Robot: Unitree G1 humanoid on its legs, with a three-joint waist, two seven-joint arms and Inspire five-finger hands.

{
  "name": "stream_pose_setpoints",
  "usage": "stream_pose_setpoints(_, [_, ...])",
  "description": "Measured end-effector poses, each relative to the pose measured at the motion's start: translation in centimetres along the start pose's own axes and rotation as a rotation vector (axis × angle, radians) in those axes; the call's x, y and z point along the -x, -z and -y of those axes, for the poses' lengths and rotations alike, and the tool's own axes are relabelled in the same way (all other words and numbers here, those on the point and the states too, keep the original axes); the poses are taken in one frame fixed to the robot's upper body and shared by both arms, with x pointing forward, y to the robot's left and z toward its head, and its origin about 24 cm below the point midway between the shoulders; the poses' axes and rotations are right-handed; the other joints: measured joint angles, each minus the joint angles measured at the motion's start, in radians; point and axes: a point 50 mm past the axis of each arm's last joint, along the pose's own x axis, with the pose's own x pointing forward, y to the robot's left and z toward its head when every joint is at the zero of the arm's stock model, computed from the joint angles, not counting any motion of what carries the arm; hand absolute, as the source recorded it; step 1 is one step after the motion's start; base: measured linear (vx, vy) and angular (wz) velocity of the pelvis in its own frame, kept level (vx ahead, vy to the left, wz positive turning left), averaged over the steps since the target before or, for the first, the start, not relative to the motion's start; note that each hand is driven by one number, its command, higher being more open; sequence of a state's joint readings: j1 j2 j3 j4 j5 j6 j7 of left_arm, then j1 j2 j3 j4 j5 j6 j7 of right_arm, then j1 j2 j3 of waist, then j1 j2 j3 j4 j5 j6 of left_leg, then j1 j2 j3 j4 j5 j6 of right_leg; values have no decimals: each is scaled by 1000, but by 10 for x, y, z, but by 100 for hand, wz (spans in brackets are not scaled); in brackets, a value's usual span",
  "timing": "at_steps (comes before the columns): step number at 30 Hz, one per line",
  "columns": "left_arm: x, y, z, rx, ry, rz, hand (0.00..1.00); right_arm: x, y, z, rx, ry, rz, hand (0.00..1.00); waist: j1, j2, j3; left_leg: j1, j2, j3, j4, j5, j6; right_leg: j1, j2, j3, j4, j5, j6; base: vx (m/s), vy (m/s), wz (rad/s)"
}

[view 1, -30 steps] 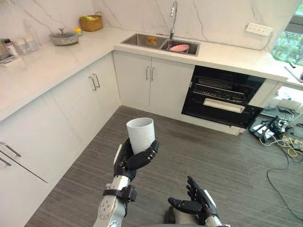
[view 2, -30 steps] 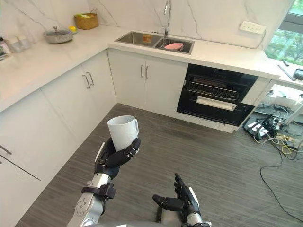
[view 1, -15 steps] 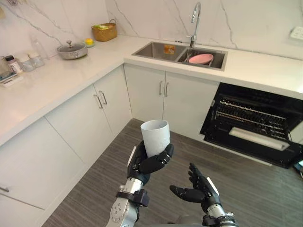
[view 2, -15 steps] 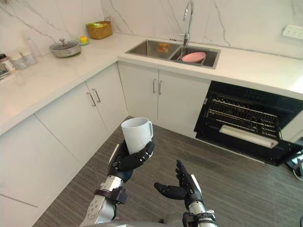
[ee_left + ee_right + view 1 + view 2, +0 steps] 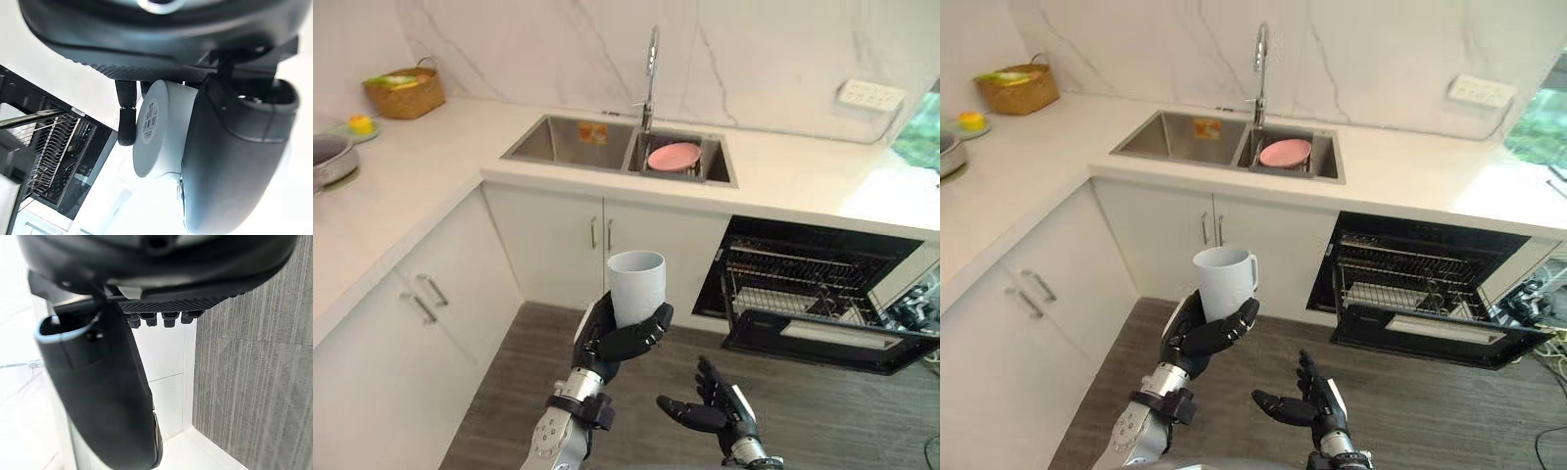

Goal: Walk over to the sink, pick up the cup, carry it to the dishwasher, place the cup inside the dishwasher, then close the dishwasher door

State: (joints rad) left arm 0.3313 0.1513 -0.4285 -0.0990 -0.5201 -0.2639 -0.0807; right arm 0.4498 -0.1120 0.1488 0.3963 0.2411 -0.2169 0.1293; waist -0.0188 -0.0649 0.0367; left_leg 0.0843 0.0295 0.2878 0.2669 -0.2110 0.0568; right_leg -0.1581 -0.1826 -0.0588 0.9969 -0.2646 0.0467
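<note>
The left hand (image 5: pixel 619 338) had its fingers curled round the white cup (image 5: pixel 636 282), carrying it upright above the floor, while the right hand (image 5: pixel 713 411) hung low beside it, fingers loosely spread, holding nothing. This looked like the carry leg: the dishwasher (image 5: pixel 803 279) stood open ahead to the right, under the tabletop (image 5: pixel 803 186) beside the sink (image 5: pixel 570 142), so the next move called for closing in and lowering the cup onto a rack. Against half a second earlier the grip was unchanged, but the whole view had swung and the dishwasher sat nearer.
</note>
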Motion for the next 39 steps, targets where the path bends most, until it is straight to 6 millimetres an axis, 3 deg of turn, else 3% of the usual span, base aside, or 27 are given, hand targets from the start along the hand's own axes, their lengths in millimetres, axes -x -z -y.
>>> stream_pose_setpoints(2, [0,-1,0,-2,0,11,0,0,0,-1,11,-16,-1,100,-8,23,0,52,26,14,-59,8,-14,-58,29,-66,-70,-30,8,299,30,-25])
stream_pose_setpoints(4, [-1,-2,0,-4,-5,19,0,-3,-3,-3,16,-33,11,100,-34,32,6,104,44,20,-113,12,-21,-114,47,-159,-260,-30,-5,364,-60,-11])
stream_pose_setpoints(6, [-1,-3,0,-5,-5,20,0,-6,-9,-2,28,-43,31,100,-45,31,6,142,43,38,-144,0,-51,-152,49,-217,-449,42,-18,310,-96,-17])
stream_pose_setpoints(7, [-1,-3,-1,-10,-5,20,0,-8,-12,-2,35,-49,46,100,-50,13,7,174,20,46,-156,-19,-80,-155,47,-238,-578,186,-50,392,-140,-31])
stream_pose_setpoints(8, [-2,2,-2,-4,-15,6,0,-10,-15,4,55,-45,49,100,-49,26,14,213,26,51,-158,-44,-102,-156,55,-238,-560,243,-114,449,-151,-34])
stream_pose_setpoints(10, [-2,10,-3,-5,-25,-22,0,-16,-25,8,84,-46,76,100,-54,59,13,203,55,49,-110,-44,-103,-152,87,-234,-563,199,-115,332,-159,-37])
stream_pose_setpoints(12, [-2,13,-1,-3,-15,-38,0,-20,-31,9,96,-48,94,100,-52,65,33,153,98,31,60,-44,-104,-113,122,-222,-593,177,-120,297,-225,-37])
stream_pose_setpoints(14, [-2,17,5,6,2,-45,0,-19,-41,8,104,-52,126,100,-35,73,65,42,202,-32,452,19,-148,13,206,-192,-686,173,-132,268,-190,-56])
stream_pose_setpoints(16, [-4,16,10,14,17,-34,0,-17,-54,7,121,-60,180,100,-22,94,63,-57,246,-62,652,-2,-148,76,261,-151,-738,164,-152,230,-63,-80])
stream_pose_setpoints(19, [-6,12,10,8,12,-10,0,-22,-65,5,131,-70,218,100,-19,92,63,-159,220,-60,627,-80,-127,134,277,-85,-785,164,-173,216,5,-88])
stream_pose_setpoints(21, [-7,7,7,4,0,11,0,-22,-65,6,134,-73,214,100,3,91,63,-204,136,-98,431,-109,-112,159,267,2,-805,165,-174,247,106,-103])
stream_pose_setpoints(23, [-8,1,4,-2,-15,37,0,-23,-64,6,134,-81,211,100,12,91,62,-213,81,-153,248,-91,-118,156,256,50,-806,163,-163,240,154,-90])
stream_pose_setpoints(24, [-10,-4,3,-5,-31,60,0,-23,-63,5,136,-89,205,100,13,98,62,-212,53,-205,93,-37,-123,152,255,82,-804,154,-146,268,175,-77])
stream_pose_setpoints(25, [-11,-6,2,-4,-44,70,0,-24,-61,7,140,-89,191,100,20,112,52,-199,50,-216,30,62,-125,148,261,108,-796,147,-127,351,226,-83])
stream_pose_setpoints(26, [-12,-8,0,-7,-57,80,0,-25,-57,5,129,-88,172,100,22,109,45,-175,37,-194,0,102,-88,144,252,131,-786,139,-102,308,187,-58])
stream_pose_setpoints(28, [-16,-14,-1,-16,-59,104,0,-26,-56,2,117,-89,168,100,11,99,41,-169,17,-179,-23,98,-69,139,230,141,-789,130,-84,257,152,-28])
stream_pose_setpoints(33, [-20,-24,5,-15,-41,147,0,-31,-62,-6,97,-103,194,100,24,96,38,-69,-9,-149,-108,80,-40,173,207,160,-791,116,-46,183,92,-36])
stream_pose_setpoints(36, [-23,-33,12,-11,-10,189,0,-34,-67,-9,90,-103,214,100,21,92,37,-44,-15,-126,-121,67,-25,125,203,141,-681,89,-2,52,46,-27])
stream_pose_setpoints(38, [-24,-34,8,-18,-39,189,0,-35,-66,-15,81,-120,216,100,27,83,46,15,-9,-76,-147,64,-23,53,180,40,-492,72,25,12,41,-59])
stream_pose_setpoints(39, [-23,-34,4,-27,-70,186,0,-36,-65,-19,86,-139,215,100,27,73,52,53,-11,-48,-164,62,-21,44,140,-57,-433,52,8,-10,42,-66])
